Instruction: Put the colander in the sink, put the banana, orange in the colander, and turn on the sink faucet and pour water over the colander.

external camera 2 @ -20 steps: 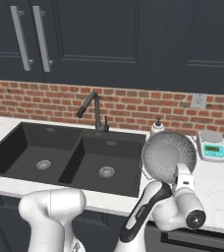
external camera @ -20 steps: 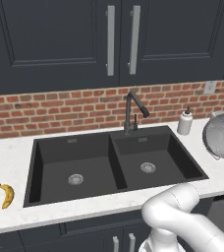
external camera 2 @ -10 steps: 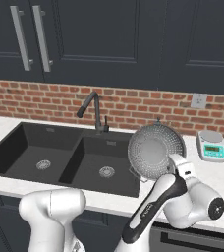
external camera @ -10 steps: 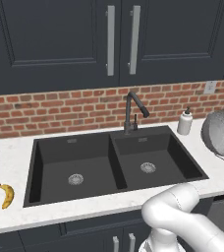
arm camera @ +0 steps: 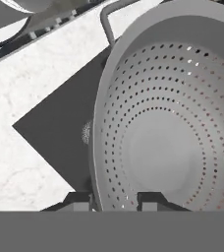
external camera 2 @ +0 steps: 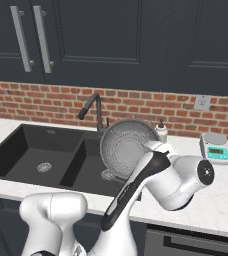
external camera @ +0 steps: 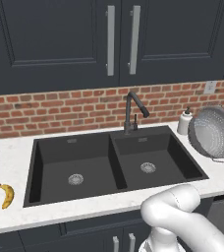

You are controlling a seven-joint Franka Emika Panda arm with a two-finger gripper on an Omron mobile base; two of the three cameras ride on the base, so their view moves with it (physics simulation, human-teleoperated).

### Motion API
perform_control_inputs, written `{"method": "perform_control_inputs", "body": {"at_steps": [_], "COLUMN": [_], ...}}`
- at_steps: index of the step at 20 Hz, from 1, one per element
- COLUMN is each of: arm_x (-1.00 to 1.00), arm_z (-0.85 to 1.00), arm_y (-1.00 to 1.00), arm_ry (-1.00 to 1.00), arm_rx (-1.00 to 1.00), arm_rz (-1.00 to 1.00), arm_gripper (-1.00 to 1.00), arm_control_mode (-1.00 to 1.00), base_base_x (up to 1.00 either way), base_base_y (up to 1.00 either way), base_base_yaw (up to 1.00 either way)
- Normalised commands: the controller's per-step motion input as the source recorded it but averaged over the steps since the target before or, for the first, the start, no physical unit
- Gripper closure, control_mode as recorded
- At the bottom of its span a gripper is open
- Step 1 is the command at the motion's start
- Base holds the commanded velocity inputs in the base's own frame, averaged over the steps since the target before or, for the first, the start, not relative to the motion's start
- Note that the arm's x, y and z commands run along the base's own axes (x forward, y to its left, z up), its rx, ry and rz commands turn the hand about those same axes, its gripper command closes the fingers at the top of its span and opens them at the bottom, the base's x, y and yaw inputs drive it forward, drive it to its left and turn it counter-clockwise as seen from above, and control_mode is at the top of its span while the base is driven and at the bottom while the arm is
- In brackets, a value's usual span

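Hand (arm camera: 115, 201) clamped on tilted, perforated silvery colander's (arm camera: 173, 118) rolled rim, above sink (external camera: 114, 162).

Even, shadowless rendered light; soft, slightly pixelated edges.

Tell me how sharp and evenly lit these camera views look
Left base view: flat, even light, soft shadow inside the sink. Right base view: same, the colander crisp. Hand view: colander close, its holes sharp, pale counter slightly washed.
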Motion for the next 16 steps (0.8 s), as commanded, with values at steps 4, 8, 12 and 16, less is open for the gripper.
{"method": "perform_control_inputs", "body": {"at_steps": [4, 8, 12, 16], "arm_x": [-0.25, 0.02, 0.25, 0.31], "arm_z": [0.08, 0.0, 0.0, 0.0], "arm_y": [0.75, 0.43, 0.29, 0.29], "arm_ry": [0.24, 0.44, 0.57, 0.52], "arm_rx": [-0.11, -0.06, 0.0, 0.0], "arm_rz": [0.08, 0.14, 0.16, 0.13], "arm_gripper": [1.0, 1.0, 1.0, 1.0], "arm_control_mode": [-1.0, -1.0, -1.0, -1.0], "base_base_x": [0.0, 0.0, 0.0, 0.0], "base_base_y": [0.0, 0.0, 0.0, 0.0], "base_base_yaw": [0.0, 0.0, 0.0, 0.0]}}
